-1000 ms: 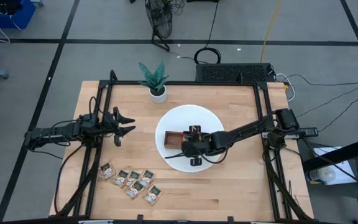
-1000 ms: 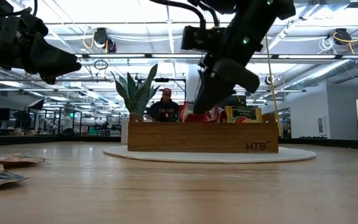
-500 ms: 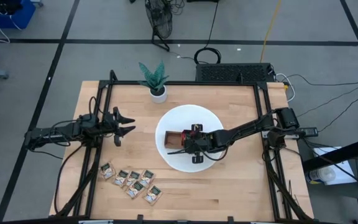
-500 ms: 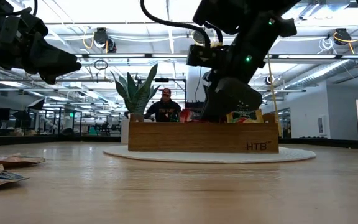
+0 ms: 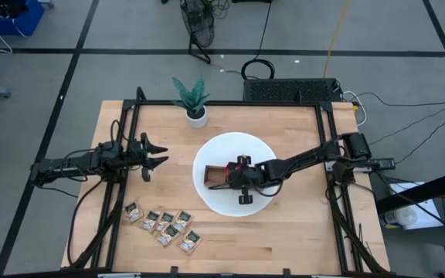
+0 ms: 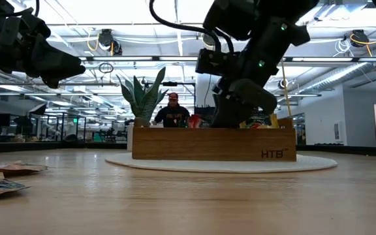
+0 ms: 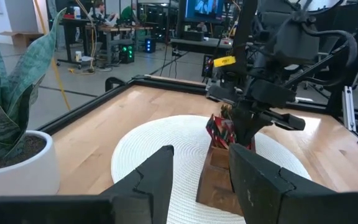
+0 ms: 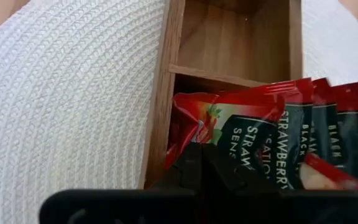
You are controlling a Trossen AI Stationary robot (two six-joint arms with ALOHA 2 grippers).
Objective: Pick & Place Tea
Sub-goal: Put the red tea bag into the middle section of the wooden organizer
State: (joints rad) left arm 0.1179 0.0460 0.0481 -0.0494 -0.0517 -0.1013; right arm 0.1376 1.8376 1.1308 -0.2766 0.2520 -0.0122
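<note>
Tea sachets are seen lying loose at the table's near edge. Farther in, red sachets are stood upright in the wooden tray's middle compartment, on a white round mat; the right gripper, fingers closed, is pressed, empty, against the red sachets there. The left gripper, jaws parted and empty, is held above bare table. A potted plant is placed at the far edge.

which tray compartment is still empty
The end compartment of the wooden tray, beyond the divider: bare wood, while the next holds upright red sachets.
</note>
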